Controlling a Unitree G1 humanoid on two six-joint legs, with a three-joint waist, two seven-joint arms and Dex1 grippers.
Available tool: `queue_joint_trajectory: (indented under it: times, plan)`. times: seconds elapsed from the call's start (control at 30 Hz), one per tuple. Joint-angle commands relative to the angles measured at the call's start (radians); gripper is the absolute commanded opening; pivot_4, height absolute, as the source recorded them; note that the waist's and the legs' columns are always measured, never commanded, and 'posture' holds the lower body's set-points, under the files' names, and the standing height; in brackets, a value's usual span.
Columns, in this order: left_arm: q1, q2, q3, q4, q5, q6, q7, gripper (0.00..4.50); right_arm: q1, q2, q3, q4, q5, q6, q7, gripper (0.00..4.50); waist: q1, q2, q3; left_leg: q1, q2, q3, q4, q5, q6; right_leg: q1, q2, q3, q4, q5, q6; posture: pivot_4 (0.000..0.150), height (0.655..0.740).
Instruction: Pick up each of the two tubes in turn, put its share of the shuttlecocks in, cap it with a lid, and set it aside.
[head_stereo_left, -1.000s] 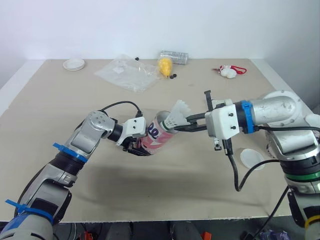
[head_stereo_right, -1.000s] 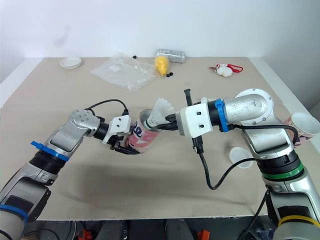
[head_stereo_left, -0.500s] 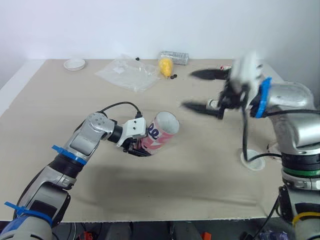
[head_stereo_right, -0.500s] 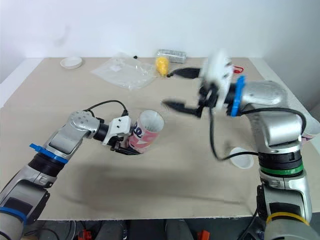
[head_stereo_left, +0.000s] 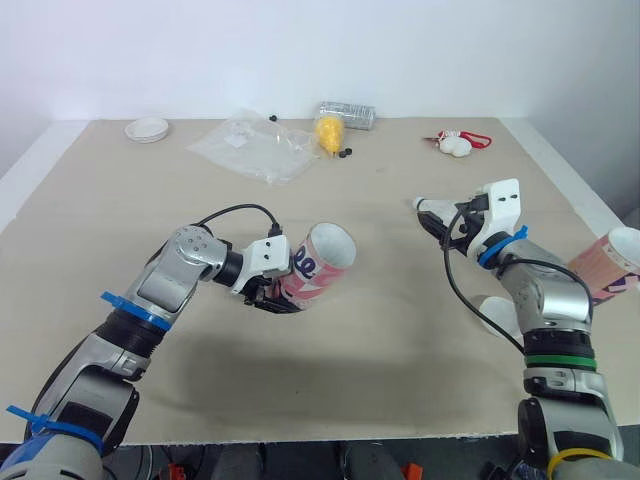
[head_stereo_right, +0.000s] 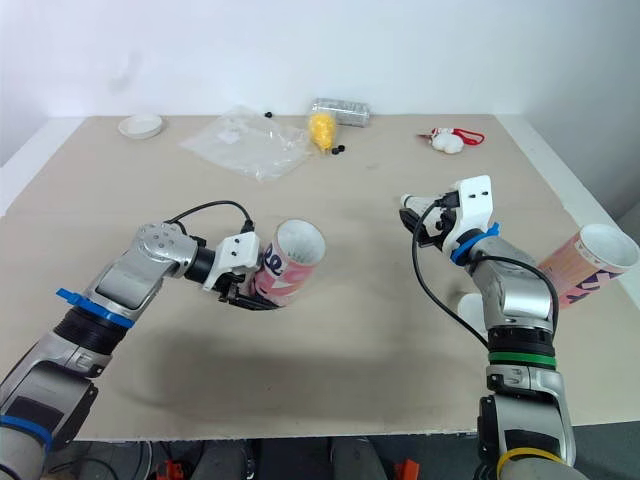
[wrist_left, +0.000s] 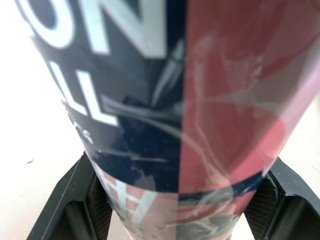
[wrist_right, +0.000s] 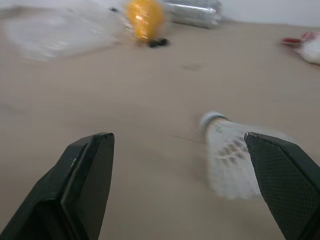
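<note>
Pink tube (head_stereo_left: 318, 265) clamped in left claw (head_stereo_left: 272, 294) | right claw (wrist_right: 177, 150) spread wide, empty

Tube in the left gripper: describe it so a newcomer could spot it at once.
On the beige table, left of centre, the left gripper clamps the pink and navy tube near its base, open mouth tilted up toward the right. The other tube sits ungripped at the table's right edge.
</note>
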Motion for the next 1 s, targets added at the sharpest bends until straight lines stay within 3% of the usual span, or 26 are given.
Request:
queue_joint_trajectory:
  times: [0.03, 0.23, 0.7, 0.8, 1.0]
  plan:
    - [0.014, 0.017, 0.005, -0.022, 0.005, 0.016, 0.000, 2.99, -0.046, 0.007, 0.001, 0.067, -0.026, -0.079, -0.006, 4.46, 0.000, 0.000, 0.000, 0.000, 0.000, 0.000, 0.000, 0.000, 0.000, 0.000, 0.000, 0.000, 0.000, 0.000, 0.000, 0.150, 0.7400]
    - [0.022, 0.024, 0.007, -0.039, 0.000, 0.029, 0.004, 2.99, -0.119, 0.060, -0.050, 0.197, 0.009, -0.091, -0.054, 4.46, -0.005, 0.000, 0.000, 0.000, 0.000, 0.000, -0.001, 0.000, 0.000, 0.000, 0.000, 0.000, 0.000, 0.000, 0.000, 0.150, 0.7400]
    - [0.026, 0.022, 0.007, -0.046, -0.004, 0.039, 0.015, 2.99, -0.236, 0.105, -0.010, 0.416, -0.034, -0.174, -0.046, 4.46, -0.017, 0.000, 0.000, 0.000, 0.000, 0.000, -0.002, 0.000, 0.000, 0.000, 0.000, 0.000, 0.000, 0.000, 0.000, 0.150, 0.7400]
    - [0.029, 0.021, 0.009, -0.048, -0.004, 0.040, 0.018, 2.99, -0.281, 0.110, -0.010, 0.483, -0.047, -0.211, -0.056, 3.65, -0.020, 0.000, 0.000, 0.000, 0.000, 0.000, -0.002, 0.000, 0.000, 0.000, 0.000, 0.000, 0.000, 0.000, -0.001, 0.150, 0.7400]
    - [0.031, 0.020, 0.011, -0.050, -0.002, 0.041, 0.022, 2.99, -0.318, 0.105, -0.009, 0.564, -0.068, -0.255, -0.077, 0.59, -0.021, 0.000, 0.000, 0.000, 0.000, 0.000, -0.002, 0.000, 0.000, 0.000, 0.000, 0.000, 0.000, 0.000, 0.000, 0.150, 0.7400]
